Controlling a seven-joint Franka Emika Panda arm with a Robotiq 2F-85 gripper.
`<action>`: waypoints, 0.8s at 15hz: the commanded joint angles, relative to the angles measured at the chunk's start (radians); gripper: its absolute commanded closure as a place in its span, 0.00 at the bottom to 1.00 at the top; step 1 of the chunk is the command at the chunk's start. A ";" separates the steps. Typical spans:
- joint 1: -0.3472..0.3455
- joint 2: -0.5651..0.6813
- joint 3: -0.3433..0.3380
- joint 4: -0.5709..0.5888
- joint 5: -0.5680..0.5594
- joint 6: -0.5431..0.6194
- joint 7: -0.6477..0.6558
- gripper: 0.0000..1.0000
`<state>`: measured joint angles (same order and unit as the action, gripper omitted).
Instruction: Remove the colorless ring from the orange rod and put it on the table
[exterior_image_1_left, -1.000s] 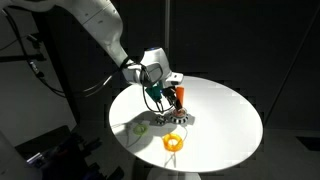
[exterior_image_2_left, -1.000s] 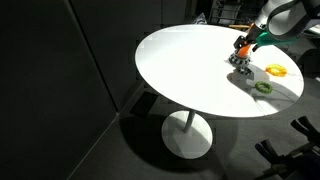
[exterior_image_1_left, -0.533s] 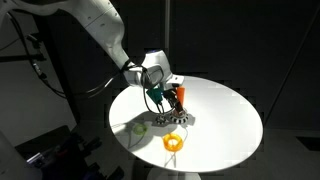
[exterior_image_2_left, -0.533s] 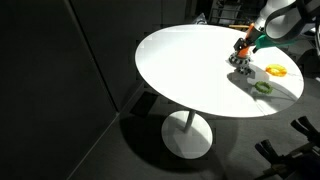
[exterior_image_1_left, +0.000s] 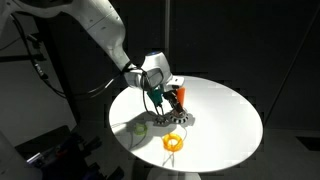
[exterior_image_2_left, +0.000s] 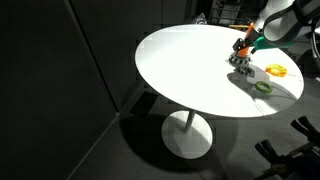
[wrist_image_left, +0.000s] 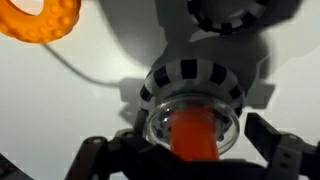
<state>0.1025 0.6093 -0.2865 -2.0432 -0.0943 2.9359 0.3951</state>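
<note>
Wrist view: we look obliquely down on orange rod (wrist_image_left: 192, 138), side showing, long axis vertical, top twd cam. Round it sits colorless ring (wrist_image_left: 155, 125), flat, coaxial w/ rod, dark-flecked rim showing. Fingers (wrist_image_left: 105, 160) of gripper (wrist_image_left: 192, 150) spread wide, one each side of ring; pad contact we can't tell, nothing clearly held. Orange-yellow ring (wrist_image_left: 40, 18) lies apart. In both exterior views rod (exterior_image_1_left: 180, 97) (exterior_image_2_left: 243, 46) stands upright on table (exterior_image_1_left: 228, 115) (exterior_image_2_left: 185, 60), green ring (exterior_image_1_left: 141, 127) nearby.
</note>
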 joint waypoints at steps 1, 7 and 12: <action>0.006 0.012 -0.003 0.007 0.038 0.037 -0.014 0.00; -0.001 0.016 0.008 0.005 0.082 0.058 -0.024 0.35; 0.018 -0.002 -0.011 -0.005 0.093 0.045 -0.015 0.35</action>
<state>0.1027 0.6177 -0.2827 -2.0432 -0.0237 2.9844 0.3909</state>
